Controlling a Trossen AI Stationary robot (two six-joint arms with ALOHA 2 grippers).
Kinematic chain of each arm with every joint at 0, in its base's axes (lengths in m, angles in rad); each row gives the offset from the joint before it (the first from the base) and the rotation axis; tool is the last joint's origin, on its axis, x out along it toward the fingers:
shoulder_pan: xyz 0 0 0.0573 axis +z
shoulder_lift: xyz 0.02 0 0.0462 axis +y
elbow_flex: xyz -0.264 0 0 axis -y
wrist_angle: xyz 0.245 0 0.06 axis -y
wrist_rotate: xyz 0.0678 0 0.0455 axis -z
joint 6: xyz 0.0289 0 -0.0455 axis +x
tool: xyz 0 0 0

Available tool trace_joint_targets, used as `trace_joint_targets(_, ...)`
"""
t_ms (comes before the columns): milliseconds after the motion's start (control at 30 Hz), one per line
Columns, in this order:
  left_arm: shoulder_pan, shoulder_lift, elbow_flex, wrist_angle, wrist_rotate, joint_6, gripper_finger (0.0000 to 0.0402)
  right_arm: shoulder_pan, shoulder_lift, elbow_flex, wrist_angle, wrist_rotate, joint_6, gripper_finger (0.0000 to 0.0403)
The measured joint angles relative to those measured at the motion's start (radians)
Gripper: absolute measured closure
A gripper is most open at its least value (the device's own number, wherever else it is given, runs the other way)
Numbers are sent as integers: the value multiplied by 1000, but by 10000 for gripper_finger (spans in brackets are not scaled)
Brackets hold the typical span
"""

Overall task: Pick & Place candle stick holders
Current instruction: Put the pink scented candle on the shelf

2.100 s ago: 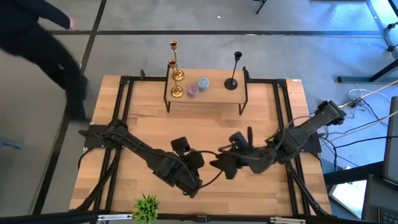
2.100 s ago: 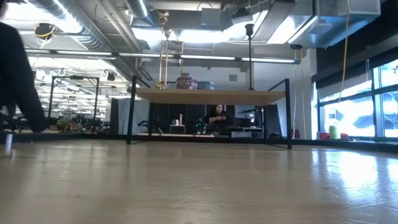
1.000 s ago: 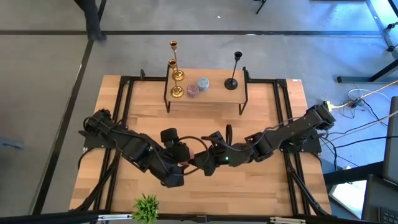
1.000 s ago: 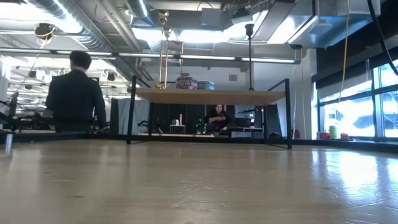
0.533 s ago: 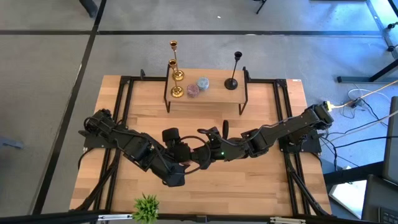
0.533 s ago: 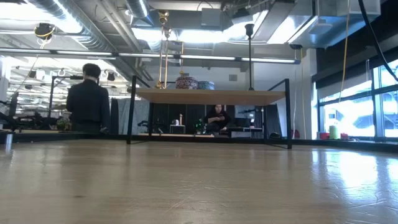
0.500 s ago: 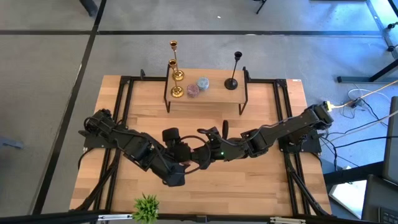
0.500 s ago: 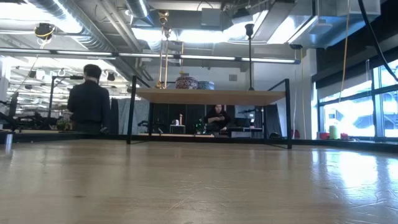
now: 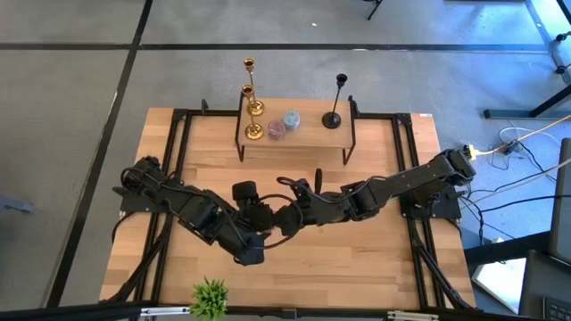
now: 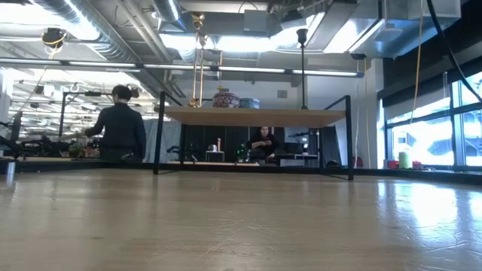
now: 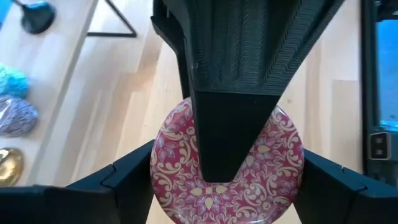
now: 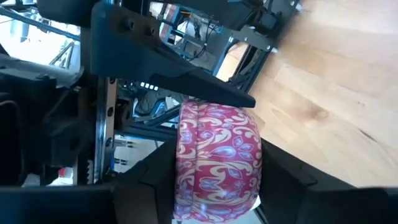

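Mid-table, both grippers — left gripper (image 11: 227,180) and right gripper (image 12: 217,186) — clasp one red patterned tin (image 11: 227,160).

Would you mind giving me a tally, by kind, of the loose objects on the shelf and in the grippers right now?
Gold candle stick holders: 2
Black candle stick holder: 1
Small round tins on the shelf: 2
Red patterned round tin held between the left gripper and right gripper: 1
Total: 6
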Motion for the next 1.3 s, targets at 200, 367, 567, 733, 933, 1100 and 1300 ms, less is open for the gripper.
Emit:
trace_joint_targets(200, -28, -16, -4, -151, -38, -150, 63, -2, 0, 0, -17, 9, -22, 234)
trace_joint_targets(367, -65, -69, -2, -151, -129, -260, 31, 0, -6, 2, -1, 25, -2, 234)
trace_joint_targets(567, -91, -149, 1, -121, -355, -432, 42, 5, -15, -1, 3, 163, 16, 234)
trace_joint_targets(733, -151, -224, -55, -119, -473, -549, 52, 33, -67, 0, -124, 394, 93, 234)
trace_joint_targets(933, -222, -379, -290, -121, -506, -748, 63, 71, -114, 0, -382, 508, 235, 234)
trace_joint_targets(1100, -280, -518, -555, -123, -531, -1022, 66, 117, -115, 0, -354, 479, 173, 234)
trace_joint_targets(1300, -345, -609, -822, -122, -562, -1374, 66, 184, -110, -53, -102, 353, -88, 234)
